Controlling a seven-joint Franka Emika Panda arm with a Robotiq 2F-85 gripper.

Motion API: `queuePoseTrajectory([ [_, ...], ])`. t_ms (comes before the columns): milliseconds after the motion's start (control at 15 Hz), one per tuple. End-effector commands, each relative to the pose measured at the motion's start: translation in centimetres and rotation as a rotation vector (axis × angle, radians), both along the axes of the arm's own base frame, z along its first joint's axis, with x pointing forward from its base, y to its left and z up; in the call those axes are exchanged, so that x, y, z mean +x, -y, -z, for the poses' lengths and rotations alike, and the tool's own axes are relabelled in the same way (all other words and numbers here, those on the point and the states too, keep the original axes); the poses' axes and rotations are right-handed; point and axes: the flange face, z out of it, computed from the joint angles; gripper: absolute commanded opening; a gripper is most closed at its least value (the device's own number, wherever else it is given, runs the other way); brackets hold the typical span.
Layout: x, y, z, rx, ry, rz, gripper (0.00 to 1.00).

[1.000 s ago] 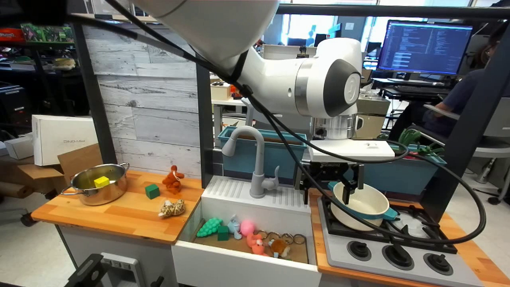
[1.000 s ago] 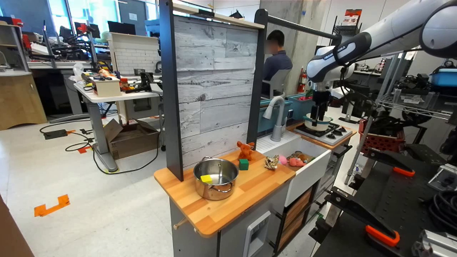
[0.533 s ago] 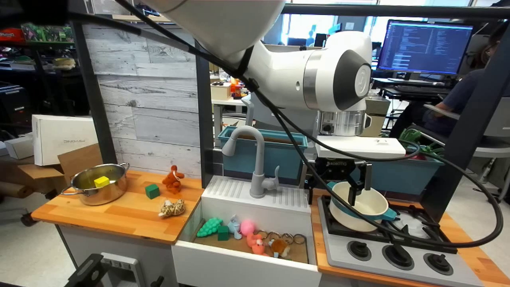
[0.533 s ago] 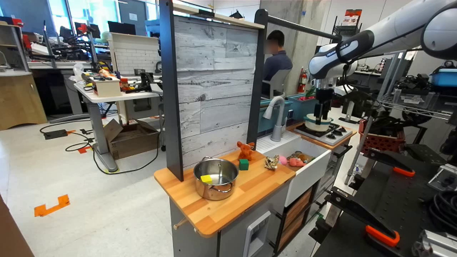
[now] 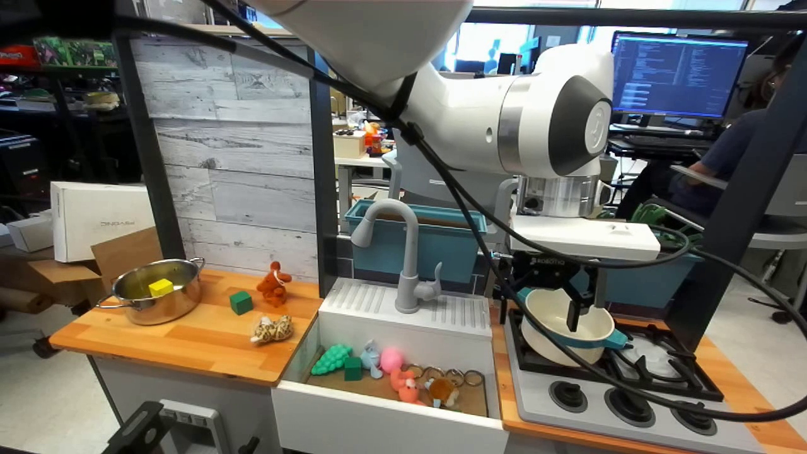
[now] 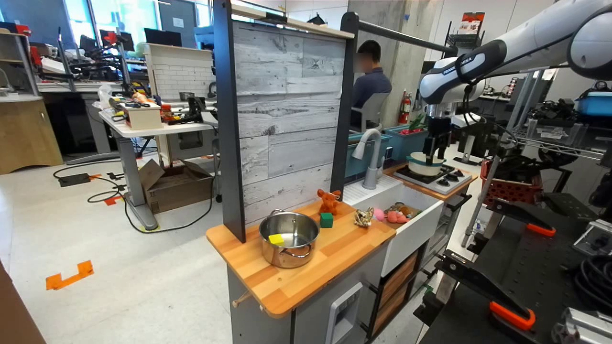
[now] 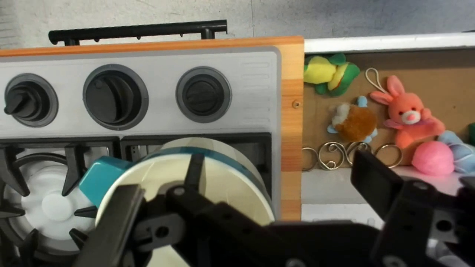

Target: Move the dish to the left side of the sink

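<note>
Pincer (image 5: 538,323) stands wide and empty, one finger (image 5: 574,315) over the dish (image 5: 553,310) on the stove (image 5: 536,402) (frame right, both exterior views), one outside, likely to straddle its rim for carrying toward the sink (image 5: 391,421).

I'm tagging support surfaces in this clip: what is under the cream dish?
The cream dish sits on the black grate of the stove; parts of the grate show beside it. Whatever lies directly beneath the dish is covered and cannot be seen.

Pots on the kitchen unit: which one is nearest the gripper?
The teal-rimmed cream pot on the stove: the open gripper is right by it. The metal pot, holding a yellow block, stands on the wooden counter beyond the sink.
</note>
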Motion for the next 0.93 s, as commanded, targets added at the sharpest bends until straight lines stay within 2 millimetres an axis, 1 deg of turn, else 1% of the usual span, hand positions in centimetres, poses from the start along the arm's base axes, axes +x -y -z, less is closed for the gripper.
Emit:
queuePoseTrajectory([
  [0, 0.6, -0.3, 0.5, 0.024, 0.080, 0.074, 1.00],
  [267, 1.9, -0.8, 0.3, -0.028, 0.155, 0.070, 1.00],
  [400, 2.4, -0.5, -0.2, -0.071, 0.200, 0.063, 1.00],
  [533, 2.4, -0.2, -0.3, -0.088, 0.224, 0.066, 1.00],
  [667, 2.0, -0.2, 0.3, -0.074, 0.203, 0.088, 1.00],
  [867, 1.3, -0.7, 1.8, -0.039, 0.148, 0.112, 1.00],
])
